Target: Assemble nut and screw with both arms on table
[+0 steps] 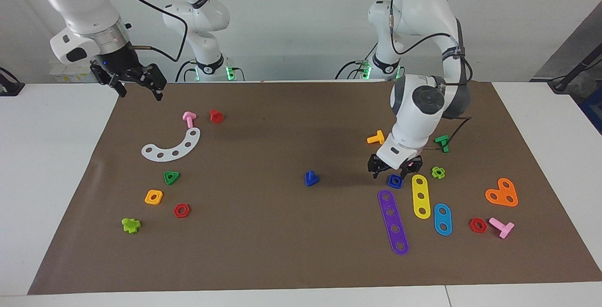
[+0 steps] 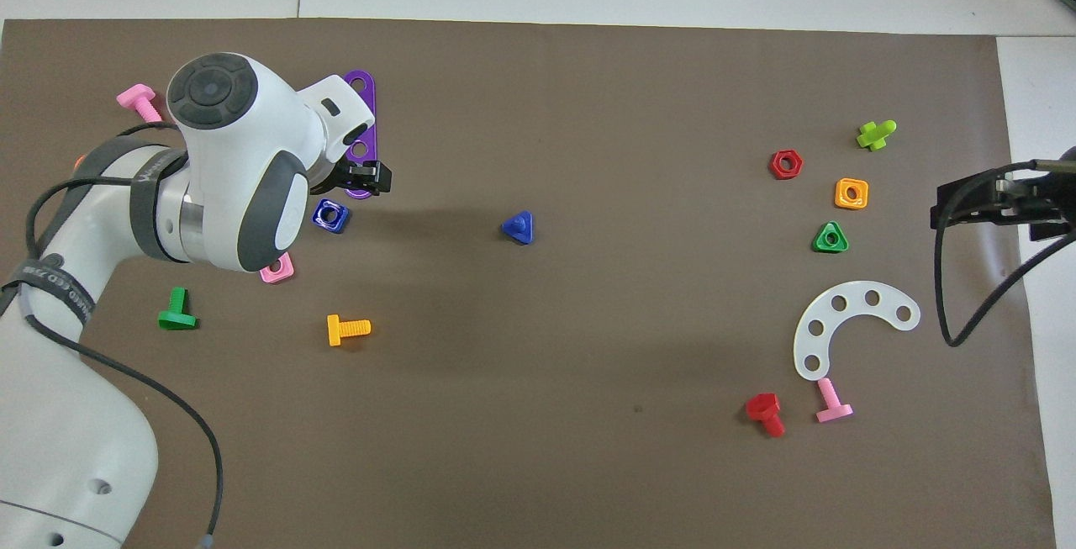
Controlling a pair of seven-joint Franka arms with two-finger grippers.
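Hiding part of the pink nut, the left gripper hovers over the blue nut right of centre, fingers apart, empty. Blue screw mid-frame; right gripper upper left, wide.

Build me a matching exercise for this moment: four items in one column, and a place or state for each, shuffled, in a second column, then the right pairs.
Column one:
1. dark blue square nut
2. dark blue triangular-head screw
3. left gripper
4. right gripper

Column two:
A. alone near the middle of the brown mat
B. raised over the mat's edge at the right arm's end, holding nothing
C. on the mat beside the purple strip and the yellow strip
D. low over the blue nut, holding nothing

Pairs: 1-C, 2-A, 3-D, 4-B
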